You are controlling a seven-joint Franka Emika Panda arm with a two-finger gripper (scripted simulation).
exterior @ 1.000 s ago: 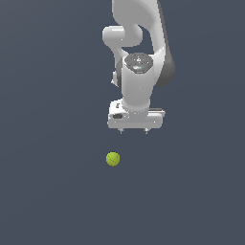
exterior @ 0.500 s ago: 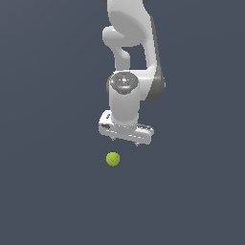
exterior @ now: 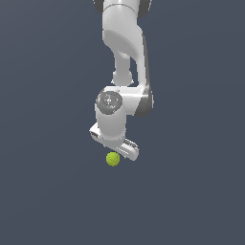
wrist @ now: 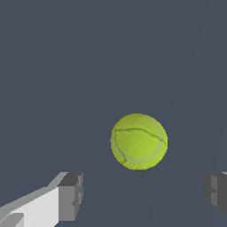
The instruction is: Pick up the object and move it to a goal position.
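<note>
The small yellow-green ball (exterior: 113,159) lies on the dark floor, just below the white gripper (exterior: 116,149) in the exterior view. The gripper hangs over the ball, tilted, and its fingers are hidden behind the hand there. In the wrist view the ball (wrist: 138,141) sits ahead of the gap between the two grey fingertips (wrist: 71,195), which stand wide apart. The gripper (wrist: 144,193) is open and empty. The ball is not between the fingertips; it lies a little beyond them.
The floor (exterior: 48,191) is plain dark grey all around. The white arm (exterior: 124,52) rises from the gripper toward the top of the exterior view. No other objects show.
The arm has come down and toward the exterior view's left, and the hand has tilted. The gripper now sits right above the ball. The ball has not moved.
</note>
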